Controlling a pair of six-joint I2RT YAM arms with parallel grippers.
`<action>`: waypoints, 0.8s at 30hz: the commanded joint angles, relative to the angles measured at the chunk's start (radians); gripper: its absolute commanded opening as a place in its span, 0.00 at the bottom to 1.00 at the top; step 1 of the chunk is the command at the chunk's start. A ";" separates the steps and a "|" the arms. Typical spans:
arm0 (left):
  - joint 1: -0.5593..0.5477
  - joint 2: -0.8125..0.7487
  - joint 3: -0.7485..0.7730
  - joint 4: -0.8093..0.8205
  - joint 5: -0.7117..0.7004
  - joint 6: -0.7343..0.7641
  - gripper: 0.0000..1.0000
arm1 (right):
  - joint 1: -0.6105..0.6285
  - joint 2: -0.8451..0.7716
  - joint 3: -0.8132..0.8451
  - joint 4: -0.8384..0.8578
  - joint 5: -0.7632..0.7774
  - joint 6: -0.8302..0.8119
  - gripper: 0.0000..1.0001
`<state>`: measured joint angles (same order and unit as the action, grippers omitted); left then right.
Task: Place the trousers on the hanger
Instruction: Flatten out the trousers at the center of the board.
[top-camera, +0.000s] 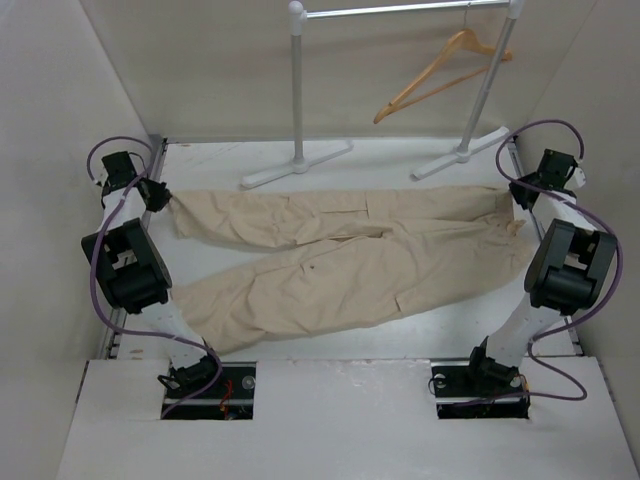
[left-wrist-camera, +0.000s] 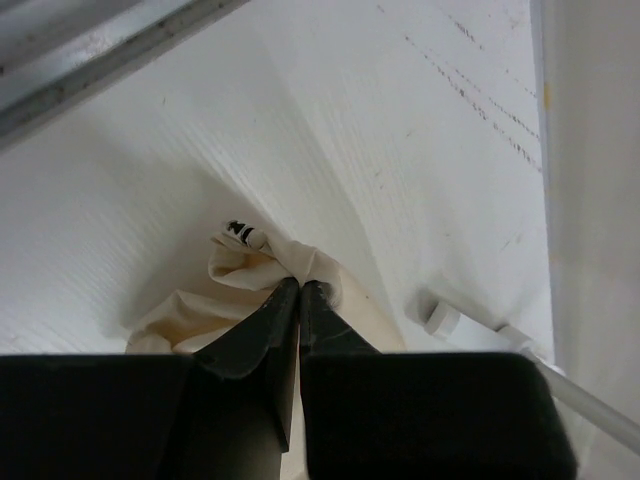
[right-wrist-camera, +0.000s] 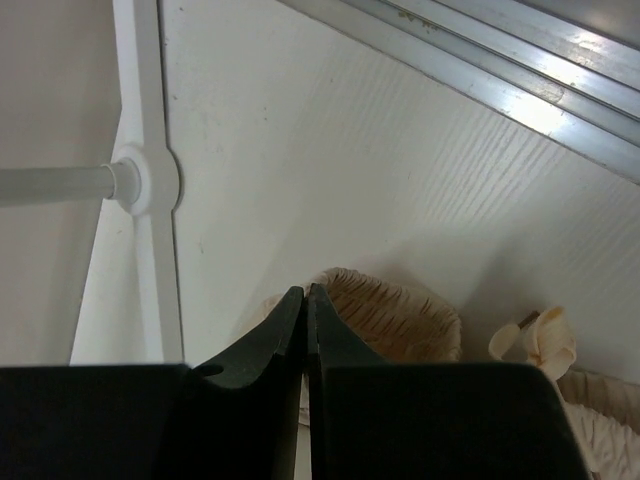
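Note:
The beige trousers lie flat across the table, leg ends to the left and waistband to the right. My left gripper is shut on the end of the far leg; the left wrist view shows its jaws pinching bunched cloth. My right gripper is shut and empty near the waistband; the right wrist view shows the gathered elastic edge just beyond its closed jaws. The wooden hanger hangs tilted on the rack's bar at the back right, apart from both grippers.
The white garment rack stands at the back, its two feet on the table just beyond the trousers. One foot shows in the right wrist view. White walls close both sides. Metal rails run along the table edges.

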<state>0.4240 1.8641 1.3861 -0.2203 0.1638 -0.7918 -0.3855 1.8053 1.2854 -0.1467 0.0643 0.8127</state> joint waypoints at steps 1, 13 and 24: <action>-0.003 0.015 0.082 0.004 -0.078 0.130 0.01 | -0.016 -0.006 0.069 0.058 0.002 0.034 0.11; -0.115 -0.136 0.033 -0.077 -0.302 0.164 0.52 | 0.087 -0.259 -0.040 -0.013 0.054 0.072 0.73; -0.159 -0.283 -0.334 -0.156 -0.322 -0.067 0.46 | 0.435 -0.549 -0.314 -0.043 0.006 0.103 0.17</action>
<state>0.2481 1.5475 1.1015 -0.3416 -0.1654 -0.7788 0.0113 1.3113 1.0286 -0.1600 0.0937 0.9081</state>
